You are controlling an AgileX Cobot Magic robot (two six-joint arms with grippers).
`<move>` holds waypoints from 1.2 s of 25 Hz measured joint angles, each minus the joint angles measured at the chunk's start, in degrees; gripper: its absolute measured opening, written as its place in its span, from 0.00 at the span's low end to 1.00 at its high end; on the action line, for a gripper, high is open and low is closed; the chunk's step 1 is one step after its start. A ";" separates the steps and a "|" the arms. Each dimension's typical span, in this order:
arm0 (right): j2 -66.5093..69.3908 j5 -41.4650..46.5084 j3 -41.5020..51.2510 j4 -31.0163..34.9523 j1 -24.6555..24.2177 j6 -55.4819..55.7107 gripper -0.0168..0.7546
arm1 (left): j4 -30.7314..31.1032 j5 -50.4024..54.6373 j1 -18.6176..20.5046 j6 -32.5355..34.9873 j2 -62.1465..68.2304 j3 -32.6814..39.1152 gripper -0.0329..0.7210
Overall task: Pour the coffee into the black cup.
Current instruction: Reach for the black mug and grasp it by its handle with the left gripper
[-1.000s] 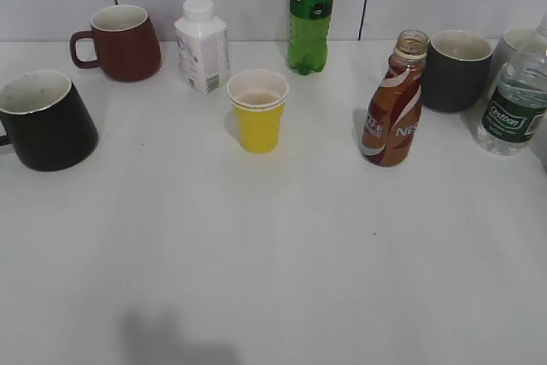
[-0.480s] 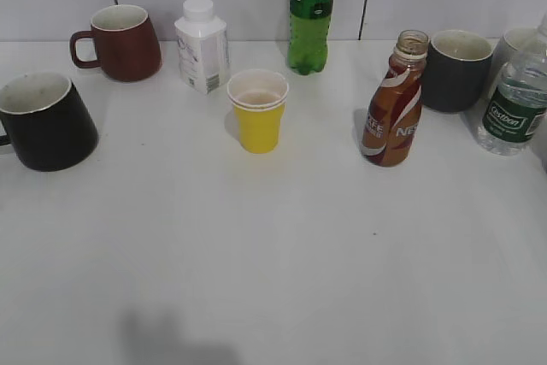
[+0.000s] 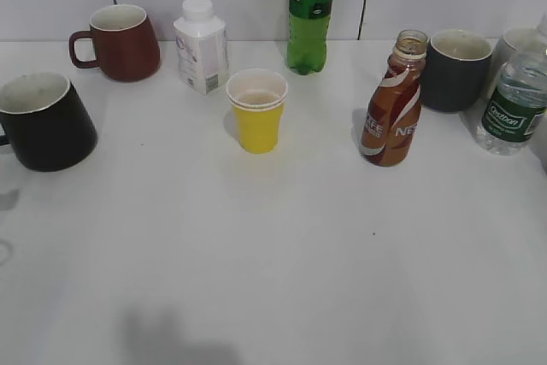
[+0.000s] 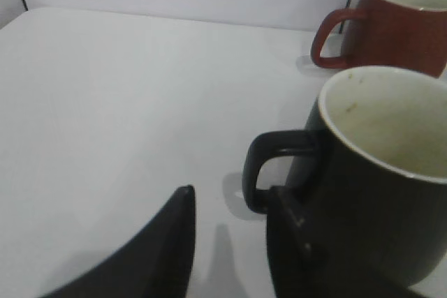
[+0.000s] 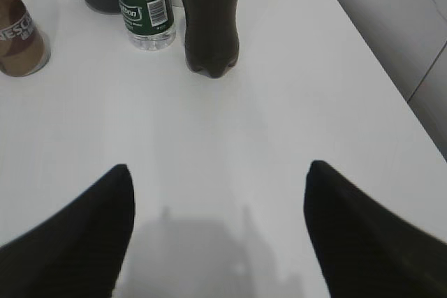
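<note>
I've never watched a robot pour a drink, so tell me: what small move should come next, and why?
Probably the left tool should move on to the black cup's handle and close on it. The bottle stands uncapped and untouched on the table, and the right tool hangs open over bare table, well short of it. The left tool is already beside the black cup's handle.

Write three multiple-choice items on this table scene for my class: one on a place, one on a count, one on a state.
1. Where does the black cup stand in the exterior view?
A. far left
B. centre
C. far right

2. How many handled mugs does the exterior view clearly show?
A. one
B. two
C. five

3. The coffee bottle is:
A. lying down
B. held in jaws
C. upright, cap off

Key: 1 A, it sits at the left edge. 2 B, black cup, maroon mug. 3 C, it stands free with an open neck.
</note>
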 joint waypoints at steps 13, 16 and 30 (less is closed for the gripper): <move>0.00 0.00 0.00 0.00 0.00 0.00 0.78 | 6.54 -10.88 -0.07 -2.10 10.52 0.00 0.43; 0.00 0.00 0.00 0.00 0.00 0.00 0.78 | 9.39 -16.65 -0.11 -2.10 12.58 0.00 0.52; 0.00 0.00 0.00 0.00 0.00 0.00 0.78 | 4.76 -23.57 0.58 -2.11 18.28 -0.68 0.59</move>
